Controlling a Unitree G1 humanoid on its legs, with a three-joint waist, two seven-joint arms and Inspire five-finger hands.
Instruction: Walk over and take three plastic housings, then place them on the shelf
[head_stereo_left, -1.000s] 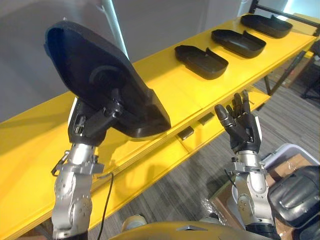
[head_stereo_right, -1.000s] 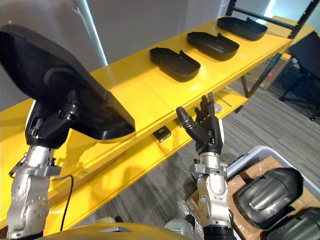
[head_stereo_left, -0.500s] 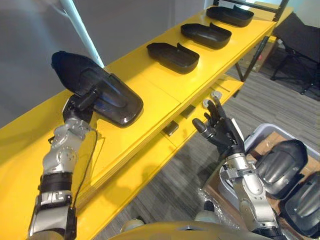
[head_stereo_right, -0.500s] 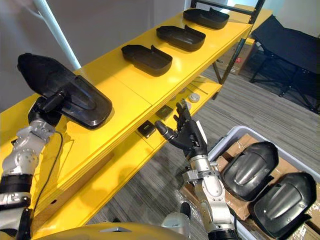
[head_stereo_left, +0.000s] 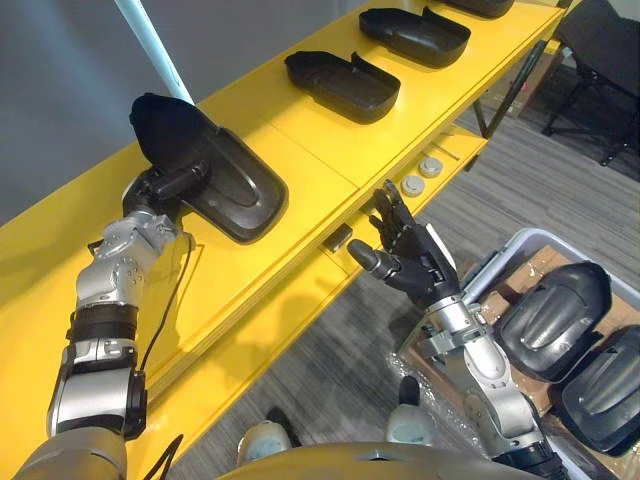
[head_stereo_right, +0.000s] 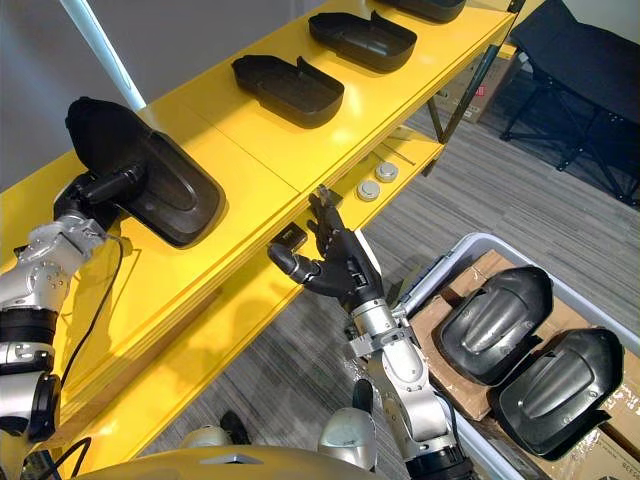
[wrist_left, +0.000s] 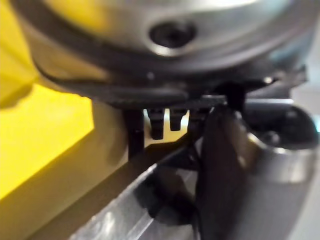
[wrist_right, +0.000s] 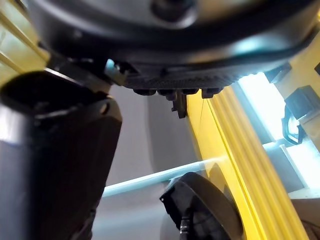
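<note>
The left hand (head_stereo_left: 160, 190) is shown opening on the rim of a black plastic housing (head_stereo_left: 225, 185), which is laid on the glossy yellow shelf (head_stereo_left: 300, 150) with its held end apparently raised. If it is released before being settled flat, the smooth shell could rock or slide toward the front edge. A second housing (head_stereo_left: 340, 85) and a third housing (head_stereo_left: 415, 30), shallow matte trays with rounded ends, are set further right, while the empty right hand (head_stereo_left: 405, 260) is held released below the shelf, beside domed housings (head_stereo_left: 552, 318) in a grey bin (head_stereo_left: 505, 262).
</note>
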